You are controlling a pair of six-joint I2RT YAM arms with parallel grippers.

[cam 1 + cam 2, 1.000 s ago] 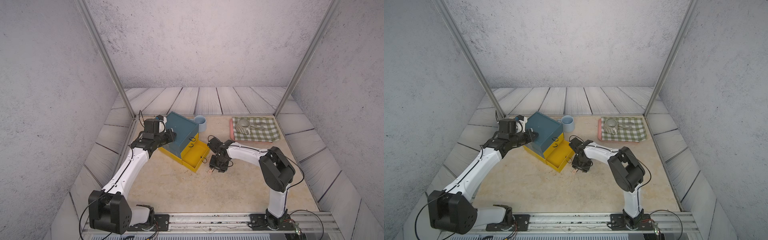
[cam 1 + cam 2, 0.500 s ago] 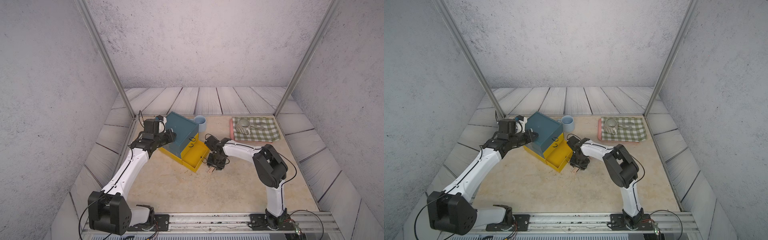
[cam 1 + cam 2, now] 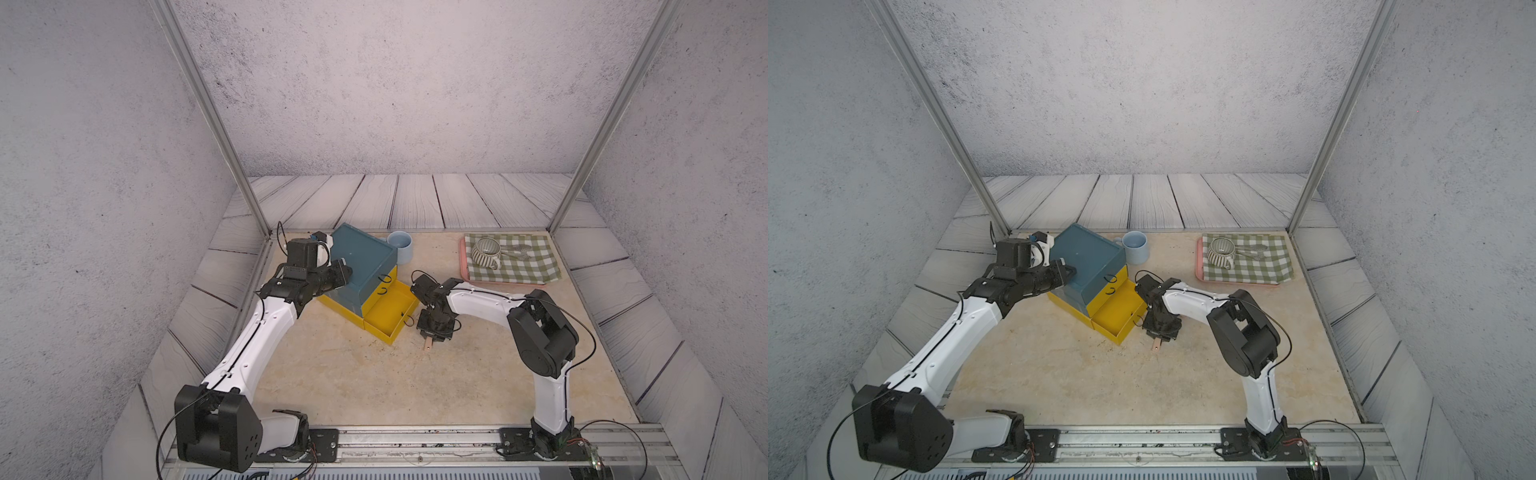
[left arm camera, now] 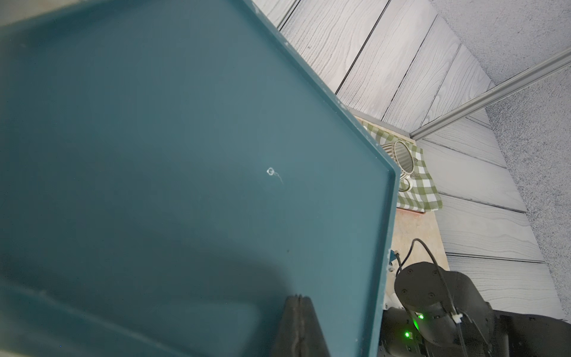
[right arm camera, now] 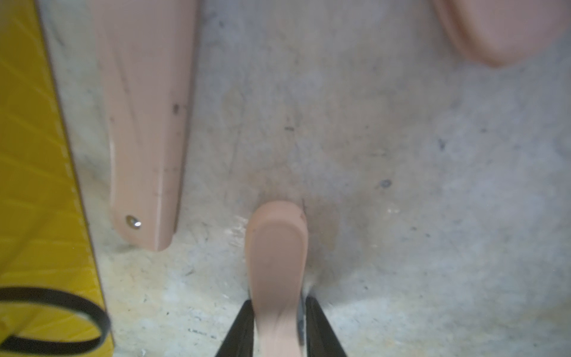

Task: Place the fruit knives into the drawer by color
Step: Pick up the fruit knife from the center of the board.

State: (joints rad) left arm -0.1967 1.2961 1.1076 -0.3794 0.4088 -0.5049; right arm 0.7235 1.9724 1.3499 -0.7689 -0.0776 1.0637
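Note:
The drawer (image 3: 361,253) (image 3: 1088,253) is a teal-topped chest with two yellow tiers; its bottom yellow tier (image 3: 390,309) stands pulled out and looks empty. My left gripper (image 3: 343,272) (image 4: 298,298) is shut and rests on the teal top (image 4: 185,154). My right gripper (image 3: 432,336) (image 5: 279,304) points down at the floor just right of the open tier, shut on a peach-pink fruit knife (image 5: 278,262) (image 3: 1156,347). Two more pink fruit knives lie on the floor, one (image 5: 145,123) beside the yellow drawer front (image 5: 37,185), one (image 5: 500,27) farther off. No other knives show.
A pale blue cup (image 3: 401,245) stands right behind the chest. At the back right a pink tray with a green checked cloth (image 3: 515,270) carries a striped mug (image 3: 484,253) and a metal utensil. The open tier's black ring pull (image 5: 52,321) hangs close to my right gripper.
My right gripper has shifted a little toward the open yellow tier and its jaws have closed in on the pink knife. The left arm has stayed on the chest.

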